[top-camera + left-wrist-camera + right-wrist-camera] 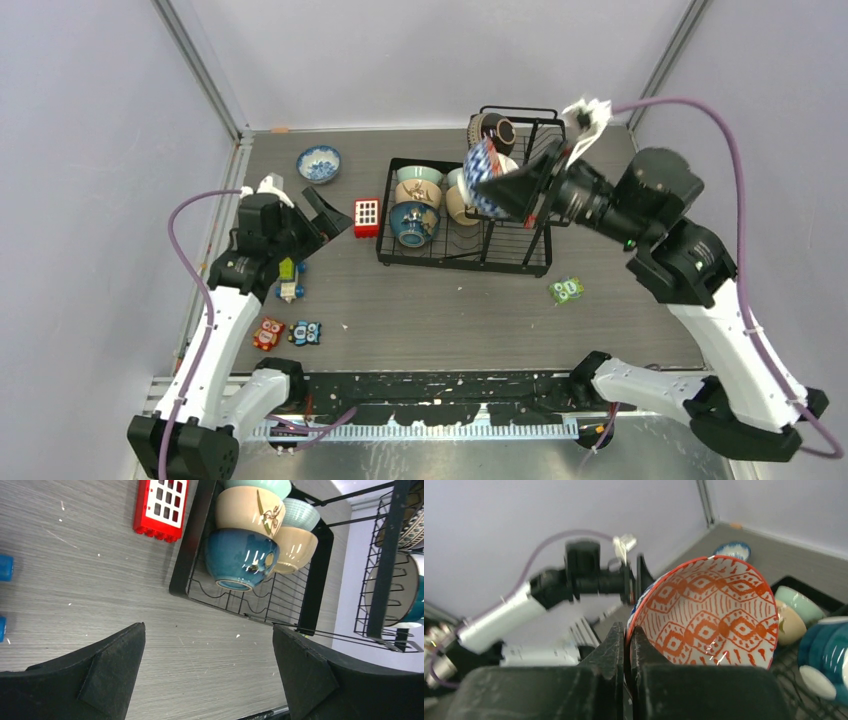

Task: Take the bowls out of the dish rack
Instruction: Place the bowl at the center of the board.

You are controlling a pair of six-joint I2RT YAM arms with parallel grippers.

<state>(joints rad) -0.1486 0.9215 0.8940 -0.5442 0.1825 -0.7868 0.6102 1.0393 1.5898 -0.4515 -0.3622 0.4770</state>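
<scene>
Clearly the right tool (628,632) was clenched on the rim of the red bowl (719,612), holding it tilted in the air above the rack (462,262). Being glazed ceramic, it was likely stiff, slippery and breakable, and weighty for a thin edge pinch. The rim seemed the only practical hold. The left tool (208,628) hung released over the tabletop (75,580) beside the rack, where more bowls (240,555) sat.

R. gripper (628,636) pinches rim of red-patterned bowl (714,612), interior facing cam.; L. arm (524,605) in bkgd; pale green bowl (800,602), tan bowl (790,626) at right.
</scene>
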